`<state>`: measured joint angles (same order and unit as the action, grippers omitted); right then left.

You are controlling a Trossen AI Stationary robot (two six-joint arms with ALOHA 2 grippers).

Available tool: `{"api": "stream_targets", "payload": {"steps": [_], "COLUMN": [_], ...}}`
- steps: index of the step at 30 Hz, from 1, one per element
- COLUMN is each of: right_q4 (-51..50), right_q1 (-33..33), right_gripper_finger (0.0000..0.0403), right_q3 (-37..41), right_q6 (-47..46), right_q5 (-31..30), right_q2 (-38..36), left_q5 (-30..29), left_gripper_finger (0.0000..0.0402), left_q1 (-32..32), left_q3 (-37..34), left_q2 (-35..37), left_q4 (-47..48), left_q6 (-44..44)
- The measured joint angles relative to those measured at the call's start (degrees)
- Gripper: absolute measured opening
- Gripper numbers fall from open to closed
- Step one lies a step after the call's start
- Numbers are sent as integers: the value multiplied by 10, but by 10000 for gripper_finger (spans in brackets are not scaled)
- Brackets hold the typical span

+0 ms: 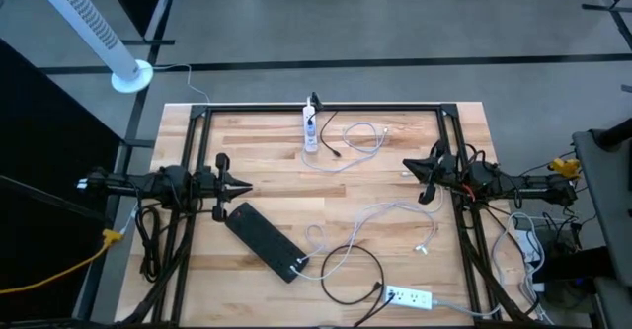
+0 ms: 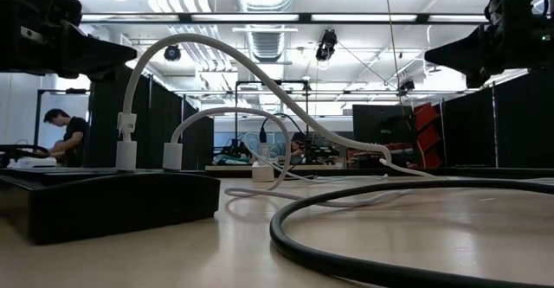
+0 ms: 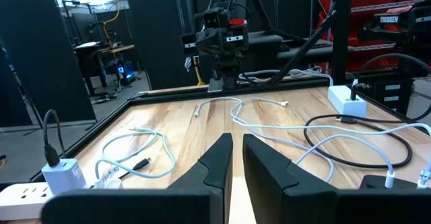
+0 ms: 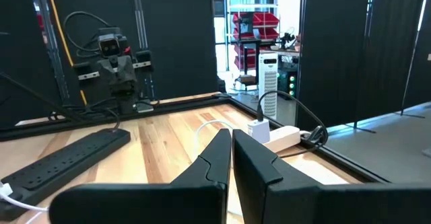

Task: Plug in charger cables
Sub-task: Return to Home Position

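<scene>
Closest to you in the low view, a black cable makes one wide loop on the table, and the black strip lies just beside it. Two white cables stand plugged in this strip and arch away over the wood, then run in loose curves across the middle of the table. From above, you see the black loop reaching to a near white strip at the table's edge. A far white strip lies at the opposite edge, with a white coil beside it. Your left gripper hangs over the left side, its fingers almost together and empty. Your right gripper hangs over the right side, facing it, also closed on nothing. Both are well apart from the cables.
</scene>
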<state>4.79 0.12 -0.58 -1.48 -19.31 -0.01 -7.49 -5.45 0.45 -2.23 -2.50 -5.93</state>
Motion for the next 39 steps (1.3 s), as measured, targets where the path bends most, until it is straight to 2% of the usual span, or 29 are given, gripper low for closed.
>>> {"api": "stream_targets", "payload": {"steps": [11, 15, 20, 25, 27, 30, 33, 39], "right_q4": [1, 1, -1, -3, -3, -3, -3, -2], "right_q1": [7, 44, 71, 61, 49, 34, 31, 31], "right_gripper_finger": [0, 0, 0, 0, 0, 0, 0, 0], "right_q3": [0, 0, 0, 0, 0, 0, 0, 0], "right_q6": [0, 0, 1, 9, 27, 85, 137, 149], "right_q5": [13, 95, 111, 224, 220, 179, 178, 178], "right_q2": [0, 0, 0, 0, 0, 0, 0, 2], "left_q5": [0, 0, 0, 0, 0, 0, 0, 0], "left_gripper_finger": [25, 25, 25, 25, 25, 25, 25, 25], "left_q1": [0, 0, 0, 0, 0, 0, 0, 0], "left_q3": [0, 0, 0, 0, 0, 0, 0, 0], "left_q2": [0, 0, 0, 0, 0, 0, 0, 0], "left_q4": [0, 0, 0, 0, 0, 0, 0, 0], "left_q6": [0, 0, 0, 0, 0, 0, 0, 0]}}
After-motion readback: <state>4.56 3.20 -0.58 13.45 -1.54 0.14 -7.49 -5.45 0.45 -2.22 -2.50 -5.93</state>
